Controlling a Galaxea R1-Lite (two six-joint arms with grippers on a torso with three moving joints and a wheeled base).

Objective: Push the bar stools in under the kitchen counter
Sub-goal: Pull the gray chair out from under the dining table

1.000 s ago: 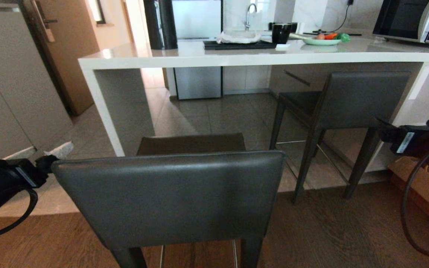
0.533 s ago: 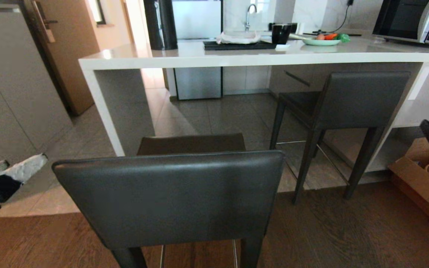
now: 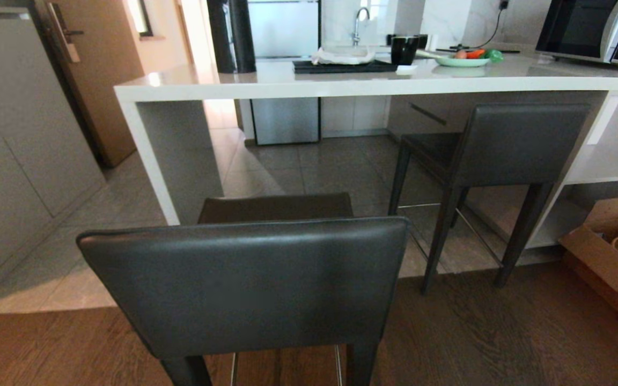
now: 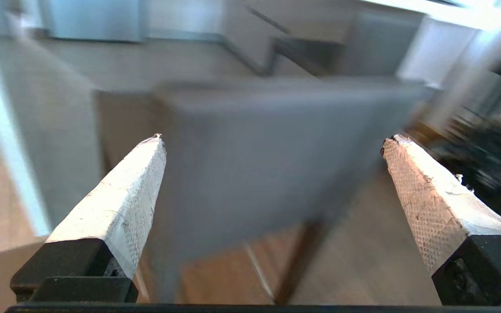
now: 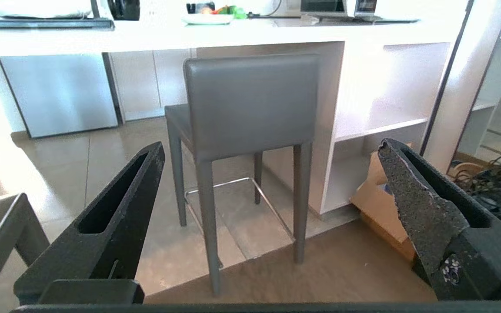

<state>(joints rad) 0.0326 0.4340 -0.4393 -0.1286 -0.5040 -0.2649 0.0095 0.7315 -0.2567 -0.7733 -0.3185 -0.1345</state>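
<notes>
1. The near stool [image 3: 244,284] stands well back from the counter [image 3: 373,86], its seat wholly outside; the far stool [image 3: 507,145] sits partly under the edge.
2. Our left gripper [image 4: 272,143] has its fingers spread wide and empty, the near stool's backrest blurred ahead of it.
3. Our right gripper [image 5: 272,152] is likewise spread and empty, facing the far stool.
4. We should press flat against the backrest's top edge, push straight toward the counter, and go slowly so the legs do not catch where wood floor meets tile.
</notes>
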